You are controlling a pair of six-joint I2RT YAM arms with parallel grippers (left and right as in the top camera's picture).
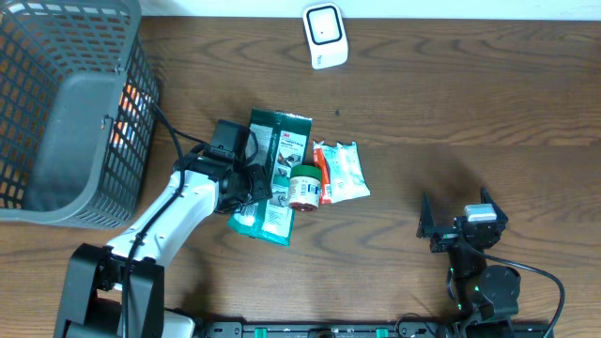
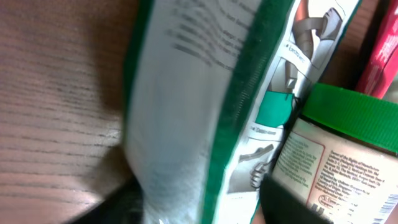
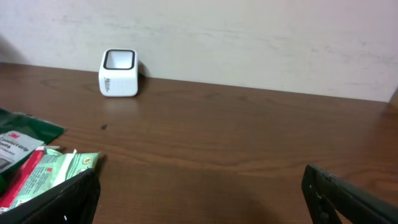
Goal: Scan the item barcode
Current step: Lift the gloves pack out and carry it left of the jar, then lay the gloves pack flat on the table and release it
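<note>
Left gripper (image 1: 252,184) sits at the green-and-white packet (image 1: 285,150), mid-table.
We cannot tell whether its jaws pinch the packet or stand loose (the wrist view is blurred and filled by the packet's edge). A green-lidded jar (image 1: 303,186) touches the packet, with a red-and-white pouch (image 1: 344,173) just beside it. The right gripper (image 1: 462,223) rests well apart, jaws wide; the white scanner (image 1: 324,36) stands near the far edge.

The green package (image 2: 186,93) looms blurred, and the jar (image 2: 348,162) is cut off.
</note>
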